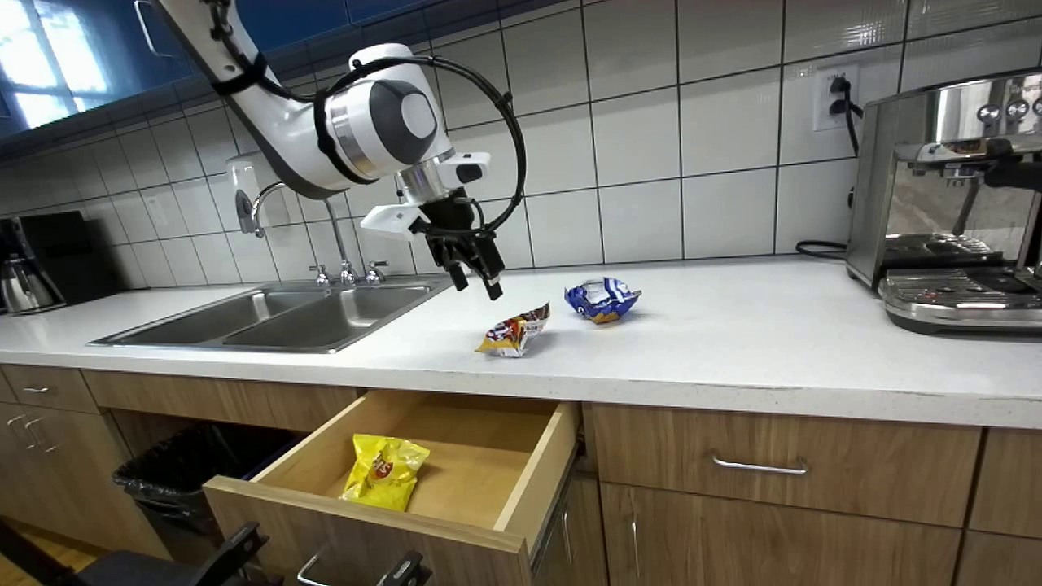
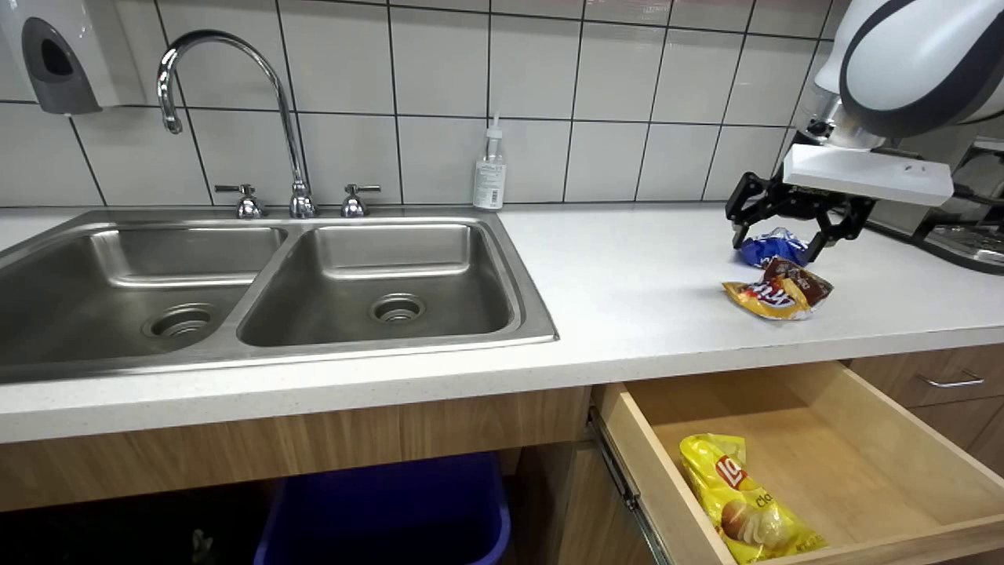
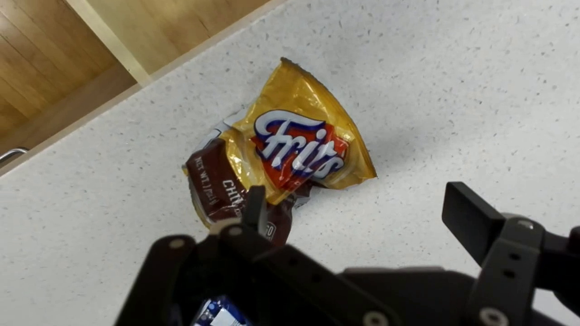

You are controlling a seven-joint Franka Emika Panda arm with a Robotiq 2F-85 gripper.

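Observation:
My gripper (image 1: 478, 288) stands open above the counter, nothing between its fingers. Closest to it is a crumpled gold-and-brown Fritos bag (image 3: 299, 149), lying on the white countertop. In the wrist view the left finger overlaps part of this bag; the bag (image 1: 514, 332) sits below and to the right of the jaws in an exterior view. A crumpled blue bag (image 1: 602, 299) rests farther back on the counter, mostly hidden behind the gripper in the wrist view. A yellow Lay's bag (image 2: 745, 502) lies inside the pulled-out wooden drawer (image 1: 537, 472), against one side.
A steel double sink (image 2: 267, 290) with a tall faucet (image 2: 290, 133) is set into the counter. Near the wall is a clear pump bottle (image 2: 490, 176). An espresso machine (image 1: 936, 203) occupies the counter's right end in an exterior view. Below is a black-lined bin (image 1: 171, 464).

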